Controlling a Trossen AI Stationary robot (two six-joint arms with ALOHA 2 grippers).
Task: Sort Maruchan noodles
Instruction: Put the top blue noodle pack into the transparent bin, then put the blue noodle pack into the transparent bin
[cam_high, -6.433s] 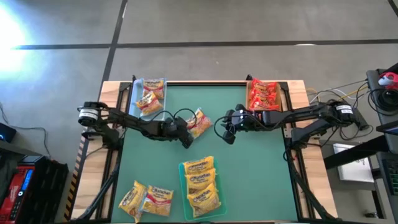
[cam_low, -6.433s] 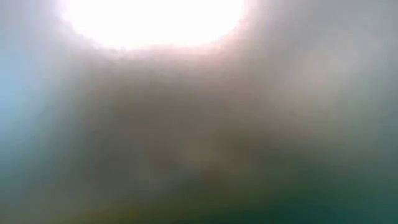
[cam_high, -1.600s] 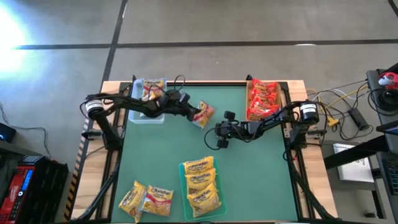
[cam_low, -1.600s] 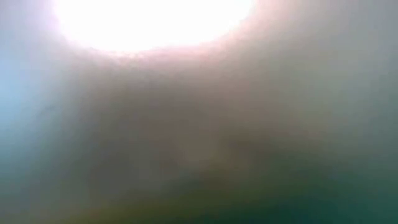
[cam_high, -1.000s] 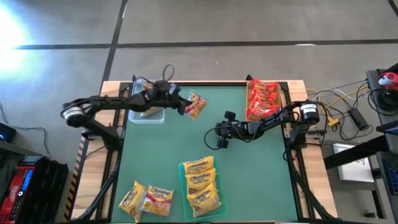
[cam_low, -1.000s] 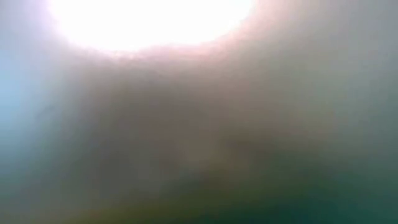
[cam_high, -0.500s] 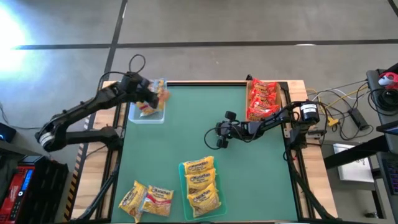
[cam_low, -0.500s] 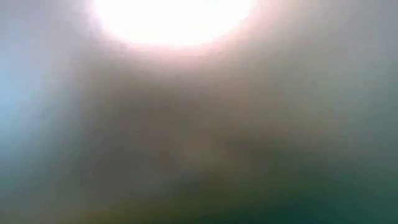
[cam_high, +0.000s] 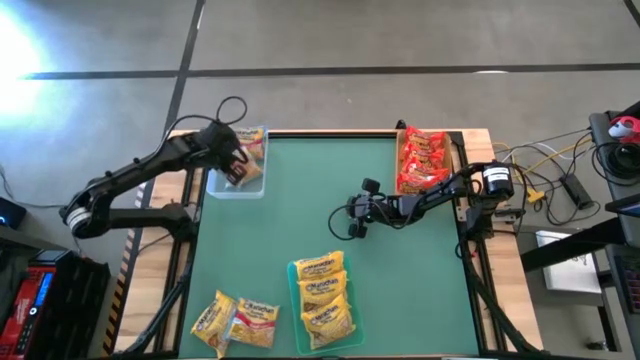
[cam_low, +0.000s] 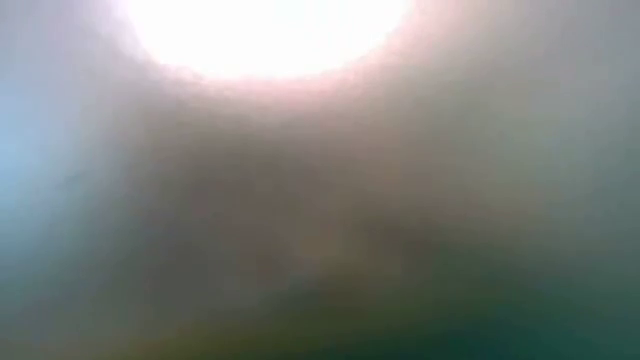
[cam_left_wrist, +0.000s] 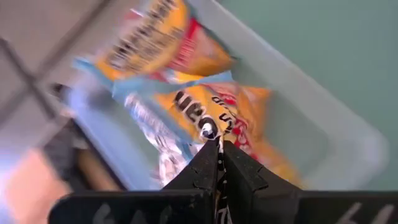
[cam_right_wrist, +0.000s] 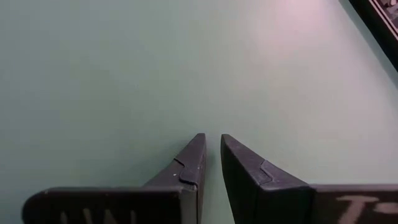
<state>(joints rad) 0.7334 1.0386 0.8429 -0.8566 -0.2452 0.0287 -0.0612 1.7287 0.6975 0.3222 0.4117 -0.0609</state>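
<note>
My left gripper (cam_high: 236, 166) is over the clear tray (cam_high: 215, 185) at the table's far left corner, shut on an orange-and-white noodle packet (cam_left_wrist: 230, 115). Another such packet (cam_high: 252, 140) lies in that tray's far end. My right gripper (cam_high: 352, 216) waits low over the green mat near the table's middle. Its fingers (cam_right_wrist: 193, 155) are almost together and nothing is between them. Red packets (cam_high: 424, 158) fill a tray at the far right. Yellow packets (cam_high: 323, 290) lie in a tray at the near middle. The low view is a blur. My left gripper pinches the packet between its two fingers at its edge (cam_left_wrist: 213, 129). The fingers slant down from above. The packet hangs beyond the fingertips inside the clear tray's walls (cam_left_wrist: 323, 124). Whether its lower end rests on the tray's floor, I cannot tell.
Two or three loose packets (cam_high: 238, 320) lie at the table's near left. The wooden table frame (cam_high: 180, 140) and cables run beside the clear tray. Bare green mat (cam_high: 300, 210) lies between the trays.
My left gripper has carried the orange-and-white packet from above the mat's far middle toward the table's far left corner. It has tipped to point downward. The packet now hangs in the clear tray, where a second ago it was in the air to the tray's right.
</note>
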